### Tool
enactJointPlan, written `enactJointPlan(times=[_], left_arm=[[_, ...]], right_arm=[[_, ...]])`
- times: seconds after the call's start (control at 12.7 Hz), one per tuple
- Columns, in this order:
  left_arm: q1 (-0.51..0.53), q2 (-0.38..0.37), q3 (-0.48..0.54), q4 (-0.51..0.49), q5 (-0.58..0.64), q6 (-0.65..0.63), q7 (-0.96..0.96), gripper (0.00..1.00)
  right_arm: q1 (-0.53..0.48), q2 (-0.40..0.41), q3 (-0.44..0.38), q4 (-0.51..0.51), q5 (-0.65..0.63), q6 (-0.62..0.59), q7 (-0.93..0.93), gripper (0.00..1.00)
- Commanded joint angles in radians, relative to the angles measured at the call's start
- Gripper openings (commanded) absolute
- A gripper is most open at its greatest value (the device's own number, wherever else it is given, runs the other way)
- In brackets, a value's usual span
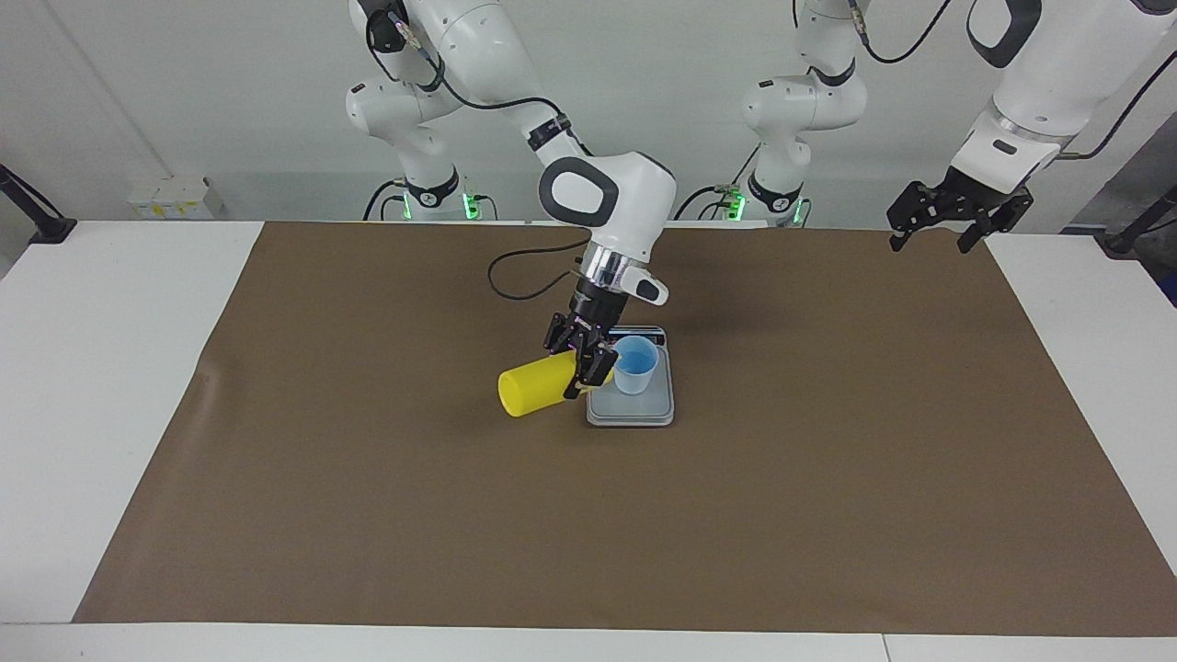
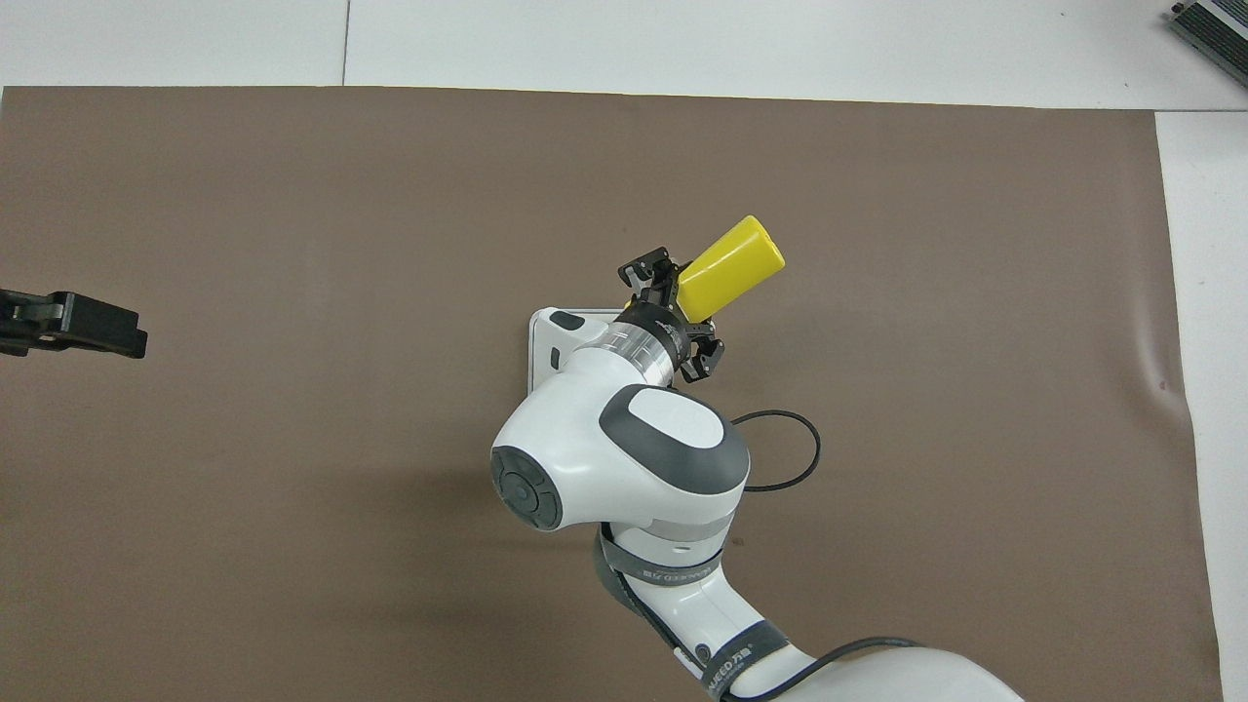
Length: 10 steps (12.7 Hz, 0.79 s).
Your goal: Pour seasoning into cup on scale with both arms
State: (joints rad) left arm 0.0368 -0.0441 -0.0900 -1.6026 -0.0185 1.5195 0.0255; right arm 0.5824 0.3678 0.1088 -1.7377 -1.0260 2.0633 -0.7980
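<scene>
1. We take the scale (image 1: 631, 405) as our landmark: it lies flat on the brown mat (image 1: 828, 478) that covers the counter (image 1: 92, 368), about midway between the two arms' ends, with its dark display strip at the end nearer the robots.
2. The cup (image 1: 635, 364) stands upright on the scale's weighing plate, toward the display end and about midway between the scale's two side edges.
3. The right pincer (image 1: 582, 362) hangs over the edge of the scale that faces the right arm's end of the counter and is clamped on the seasoning (image 1: 536, 388) near its nozzle end.
4. The seasoning bottle is tipped close to level in the air; its nozzle end points at the cup's rim, while its flat base sticks out past the scale toward the right arm's end of the counter.
5. In the overhead view the right arm's white wrist covers most of the scale (image 2: 539, 336) and all of the cup, so only a corner of the scale shows; the yellow bottle (image 2: 733, 265) juts out from the right pincer (image 2: 673, 297).
6. The left pincer (image 1: 956, 213) waits well apart from the scale, raised over the mat's corner at the left arm's end of the counter, with its fingers spread apart and holding nothing.
</scene>
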Motion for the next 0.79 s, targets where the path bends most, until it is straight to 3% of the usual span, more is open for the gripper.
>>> enactJointPlan(times=[0.0, 0.71], left_arm=[[0.014, -0.013, -0.007, -0.003, -0.011, -0.015, -0.009, 1.0], [0.014, -0.013, -0.007, -0.003, -0.011, -0.015, -0.009, 1.0]], right_arm=[[0.014, -0.003, 0.003, 0.01, -0.04, -0.046, 0.034, 0.0], [0.013, -0.003, 0.005, 0.015, -0.026, -0.049, 0.092, 0.0]])
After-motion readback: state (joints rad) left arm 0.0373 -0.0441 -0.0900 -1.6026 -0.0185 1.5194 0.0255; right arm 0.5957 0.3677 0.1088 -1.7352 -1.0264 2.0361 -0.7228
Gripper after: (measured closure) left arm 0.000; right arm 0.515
